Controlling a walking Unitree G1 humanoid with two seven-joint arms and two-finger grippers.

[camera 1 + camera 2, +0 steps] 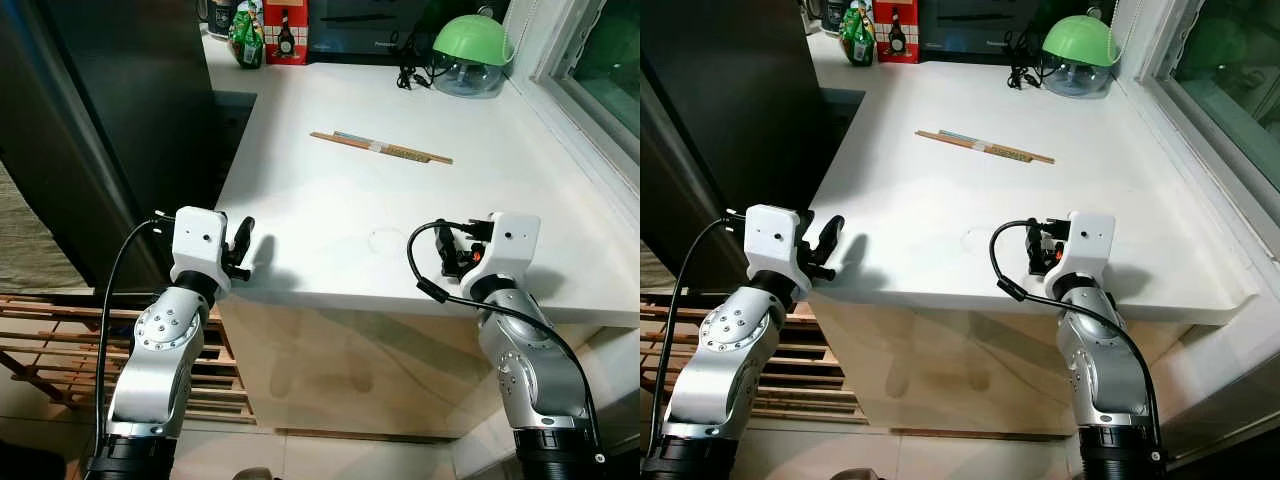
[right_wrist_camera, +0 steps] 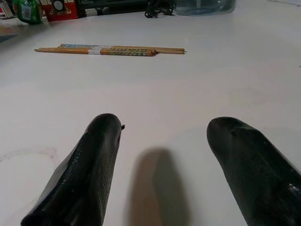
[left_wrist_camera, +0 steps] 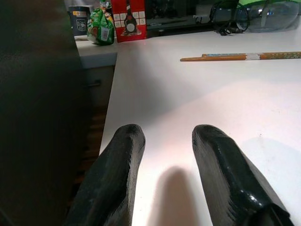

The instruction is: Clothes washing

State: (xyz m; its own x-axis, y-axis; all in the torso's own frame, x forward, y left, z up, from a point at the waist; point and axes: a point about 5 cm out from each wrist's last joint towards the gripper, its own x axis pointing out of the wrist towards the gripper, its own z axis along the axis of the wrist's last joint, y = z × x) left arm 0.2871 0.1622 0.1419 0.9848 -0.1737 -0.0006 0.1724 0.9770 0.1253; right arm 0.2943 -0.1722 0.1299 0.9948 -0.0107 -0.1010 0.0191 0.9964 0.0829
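Head camera, left eye view: the robot is standing at the near edge of a white countertop (image 1: 330,200), its left gripper (image 1: 240,247) hanging over the counter's front left corner and its right gripper (image 1: 452,250) reaching in over the front edge. A pair of chopsticks (image 1: 380,147) is lying well ahead of both. At the back a green-lidded bowl (image 1: 472,55), a red box (image 1: 287,30) and a green packet (image 1: 246,38) are standing against the wall, and a wooden slatted rack (image 1: 50,340) is sitting on the floor to the robot's left.

Right eye view: the same scene, with a window frame (image 1: 1180,95) running along the counter's right side. No clothes and no washing machine are appearing anywhere, so the task's laundry is not to be found here.

Left wrist view: the left gripper's two black fingers (image 3: 117,179) are standing apart with nothing between them, pointing across the bare counter toward the chopsticks.

Right wrist view: the right gripper's fingers (image 2: 89,169) are likewise spread wide and empty, just above the surface.

Judging the risk: with both arms already over the counter edge, any turn or step away to seek the laundry could be dragging a finger or the right arm's looped cable (image 1: 425,270) against the countertop, or sweeping the chopsticks off.
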